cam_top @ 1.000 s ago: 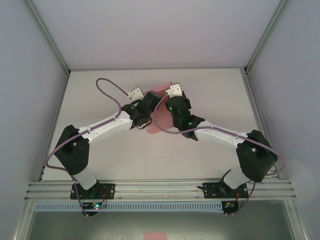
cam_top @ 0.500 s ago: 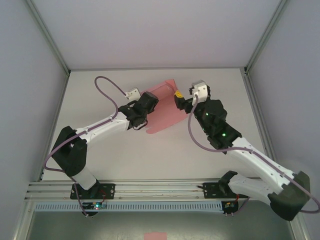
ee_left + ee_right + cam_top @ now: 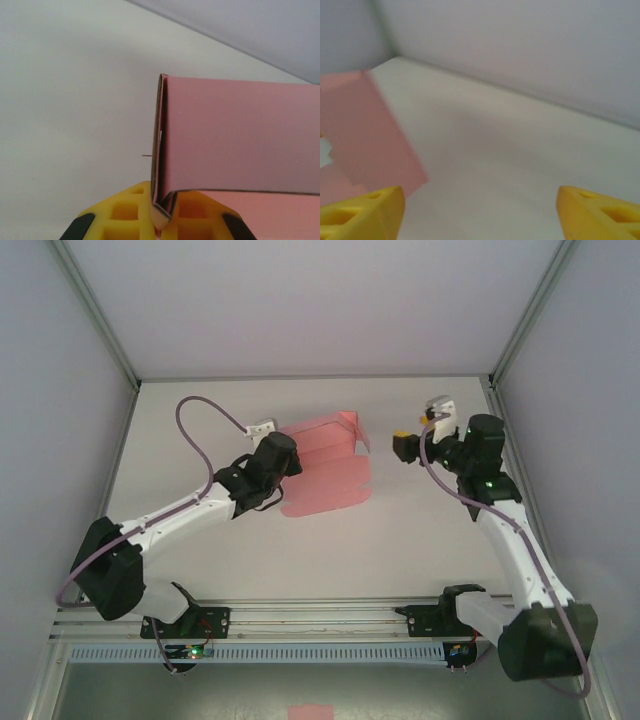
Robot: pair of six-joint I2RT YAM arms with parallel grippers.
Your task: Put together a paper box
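Observation:
The paper box (image 3: 325,468) is a pink card sheet, partly folded, held up above the middle of the white table with one flap standing up at its far right corner. My left gripper (image 3: 284,453) is shut on its left edge. In the left wrist view the folded pink card (image 3: 235,135) is pinched between the yellow fingers (image 3: 125,215) of that gripper (image 3: 162,217). My right gripper (image 3: 401,444) hovers to the right of the card, apart from it and open. The right wrist view has nothing between its fingertips (image 3: 362,212), and the pink card (image 3: 365,135) lies off to the left.
Grey walls and aluminium posts (image 3: 515,335) close in the table on three sides. A metal rail (image 3: 320,615) runs along the near edge by the arm bases. A small pink rectangle (image 3: 310,711) sits cropped at the bottom edge.
My right gripper has let go of the card, opened and swung away to the right. The left gripper has kept hold of the card, and the sheet is now spread wider.

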